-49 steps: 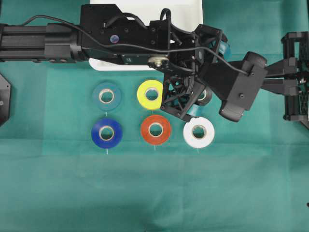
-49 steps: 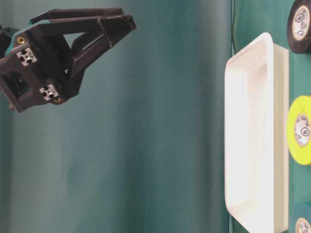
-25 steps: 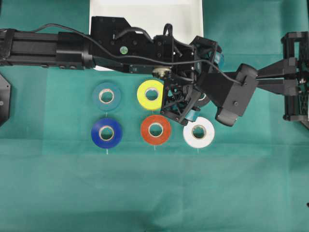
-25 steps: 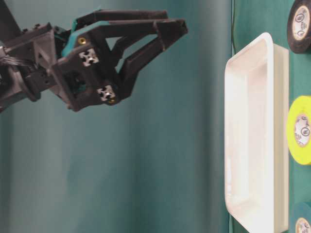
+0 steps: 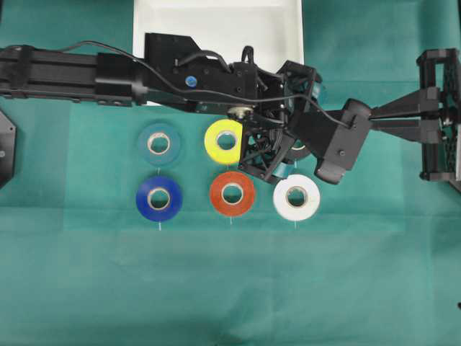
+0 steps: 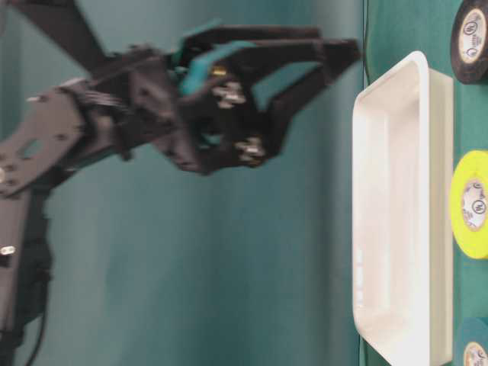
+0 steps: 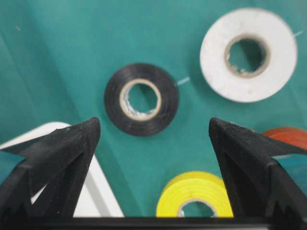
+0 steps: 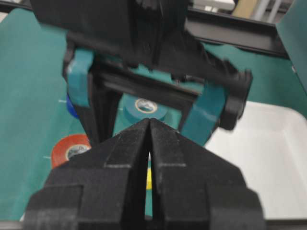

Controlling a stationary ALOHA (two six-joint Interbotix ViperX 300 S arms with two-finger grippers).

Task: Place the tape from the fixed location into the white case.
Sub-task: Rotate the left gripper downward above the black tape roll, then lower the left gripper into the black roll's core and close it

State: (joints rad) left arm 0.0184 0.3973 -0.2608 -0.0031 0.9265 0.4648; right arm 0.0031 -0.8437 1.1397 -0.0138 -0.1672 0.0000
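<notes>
The tape (image 7: 141,99), a black roll with a pale core, lies flat on the green cloth; in the table-level view the tape (image 6: 469,42) sits at the top right. My left gripper (image 7: 153,127) hangs above it, open wide with nothing between its fingers, the roll just ahead of the tips. From the side, the left gripper (image 6: 341,62) is still off the cloth. The white case (image 5: 216,25) lies behind the rolls and holds nothing. My right gripper (image 5: 373,119) is shut and empty at the right, pointing toward the left arm.
A white roll (image 5: 297,197), an orange roll (image 5: 232,193), a yellow roll (image 5: 225,140), a dark blue roll (image 5: 158,198) and a teal roll (image 5: 159,143) lie in two rows. The left arm spans the case's front rim.
The left gripper has come down toward the cloth over the tape, its jaws still wide. The right arm has not moved.
</notes>
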